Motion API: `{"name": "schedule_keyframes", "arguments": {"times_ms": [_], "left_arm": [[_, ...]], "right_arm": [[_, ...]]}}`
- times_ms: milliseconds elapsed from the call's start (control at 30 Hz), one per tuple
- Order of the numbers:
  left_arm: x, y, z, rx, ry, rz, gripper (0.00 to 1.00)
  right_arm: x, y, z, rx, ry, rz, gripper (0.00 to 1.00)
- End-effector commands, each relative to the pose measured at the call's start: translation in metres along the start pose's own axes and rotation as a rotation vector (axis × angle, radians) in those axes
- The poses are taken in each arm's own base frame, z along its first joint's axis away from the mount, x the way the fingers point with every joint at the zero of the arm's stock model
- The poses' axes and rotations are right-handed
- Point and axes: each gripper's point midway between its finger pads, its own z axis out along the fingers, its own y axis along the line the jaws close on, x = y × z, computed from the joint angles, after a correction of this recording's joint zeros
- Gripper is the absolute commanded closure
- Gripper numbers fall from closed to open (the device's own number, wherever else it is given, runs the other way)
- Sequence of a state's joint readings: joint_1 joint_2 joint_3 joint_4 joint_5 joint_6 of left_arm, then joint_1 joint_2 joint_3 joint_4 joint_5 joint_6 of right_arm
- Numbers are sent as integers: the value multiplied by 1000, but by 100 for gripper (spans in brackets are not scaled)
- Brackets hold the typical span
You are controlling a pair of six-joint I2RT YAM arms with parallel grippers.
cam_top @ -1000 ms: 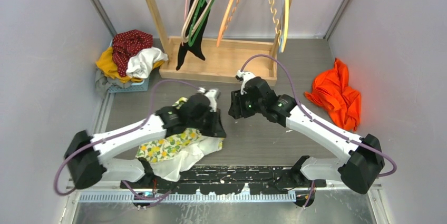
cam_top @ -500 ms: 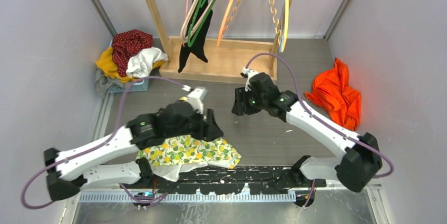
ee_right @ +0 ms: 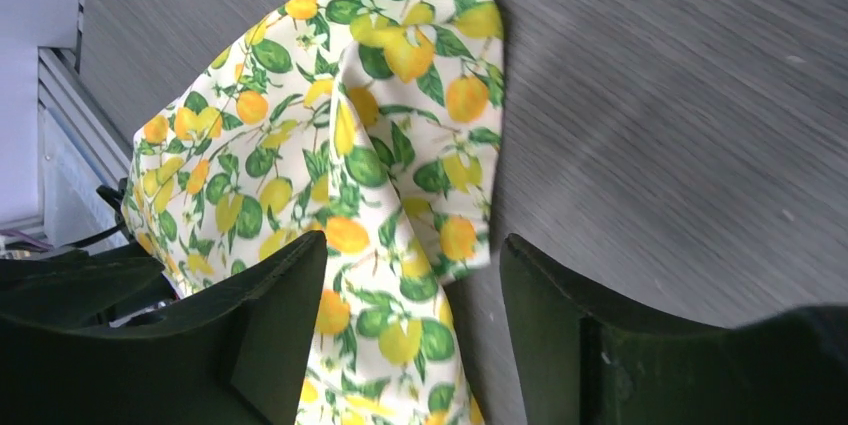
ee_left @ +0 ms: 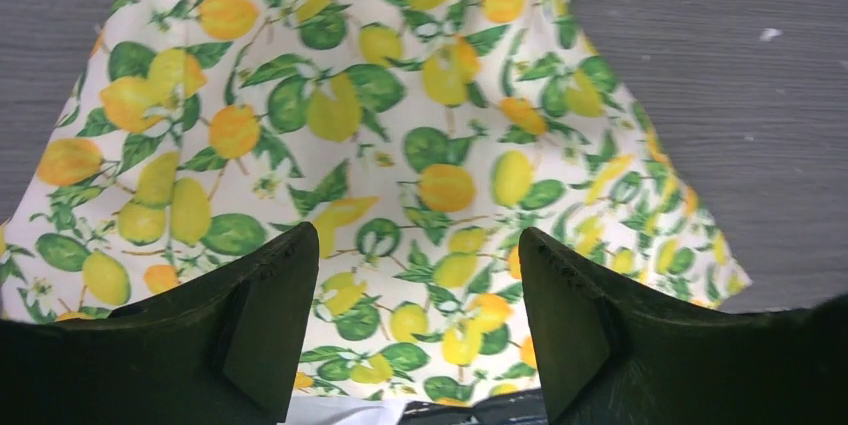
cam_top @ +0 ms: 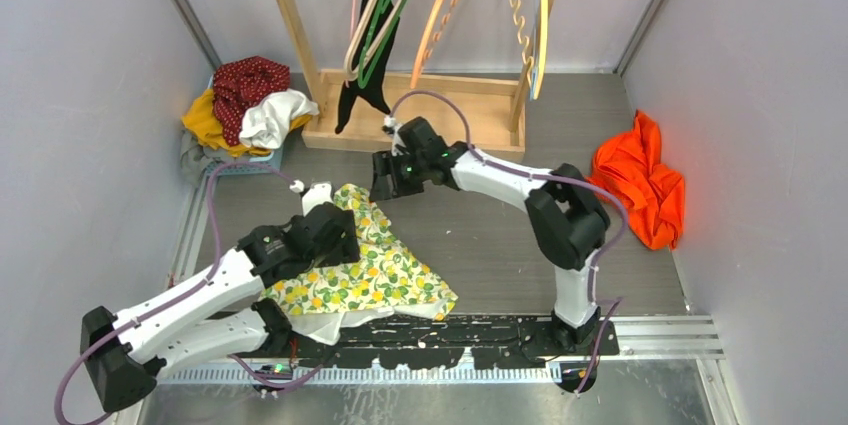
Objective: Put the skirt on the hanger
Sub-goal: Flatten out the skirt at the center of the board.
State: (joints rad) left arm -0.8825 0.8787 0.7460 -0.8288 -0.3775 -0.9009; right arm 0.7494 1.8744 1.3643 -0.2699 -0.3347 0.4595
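The skirt (cam_top: 385, 270), white with a lemon print, lies spread on the grey table; it also fills the left wrist view (ee_left: 400, 115) and the right wrist view (ee_right: 330, 145). My left gripper (cam_top: 345, 237) hovers over its left part, open (ee_left: 415, 245), nothing between the fingers. My right gripper (cam_top: 386, 183) hangs open (ee_right: 410, 250) over the skirt's far corner, holding nothing. Several hangers dangle from the wooden rack at the back, among them a green hanger (cam_top: 385, 15) and an orange hanger (cam_top: 440, 5).
A basket of clothes (cam_top: 240, 110) sits at the back left. An orange garment (cam_top: 640, 185) lies at the right. The rack's wooden base (cam_top: 430, 120) is just behind my right gripper, with a black garment (cam_top: 362, 85) hanging over it. White cloth (cam_top: 330, 323) pokes out under the skirt.
My left gripper has opened, let go of the skirt and drawn back to the left; the skirt now lies spread out. My right arm swung left to the skirt's far corner and opened wider.
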Motion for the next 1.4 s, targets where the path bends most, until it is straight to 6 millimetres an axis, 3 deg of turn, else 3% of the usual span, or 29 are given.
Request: {"name": "schedule_keyframes", "arguments": {"times_ms": [0,167,267,400,467,533,667,767,833,933,1033,1200,1267,1367], "left_arm": [[-9,23,11,-79,-60,-61,27],[-2,33,18,-79,-45,-94,28],[-2,35,18,-79,-49,-97,28],[-3,35,18,-75,-54,-97,29],[-2,33,20,-64,-53,-100,29],[-1,29,23,-50,-46,-99,29],[1,22,30,-31,-27,-93,30],[-1,8,36,7,-8,-75,30],[-1,-2,42,28,21,-52,31],[-5,-24,52,69,66,-24,34],[-10,-49,55,118,96,1,37],[-26,-69,37,130,50,48,38],[-32,-74,24,144,36,67,37],[-32,-93,7,211,38,100,37]], "right_arm": [[-16,46,19,-145,-17,-55,29],[2,70,46,-187,45,-98,30],[12,62,58,-116,83,-112,37],[18,42,56,-14,78,-103,65],[20,36,40,20,55,-116,84],[21,28,15,64,14,-131,92],[31,7,-56,137,-85,-133,94],[63,-17,-100,185,-122,-78,96],[88,-23,-117,176,-115,-43,96],[118,-13,-125,87,-64,4,92],[123,6,-123,-6,-65,-25,87],[84,-1,-108,99,-112,-67,86],[74,0,-97,120,-80,-95,71],[55,-18,-92,202,-103,-84,53]]}}
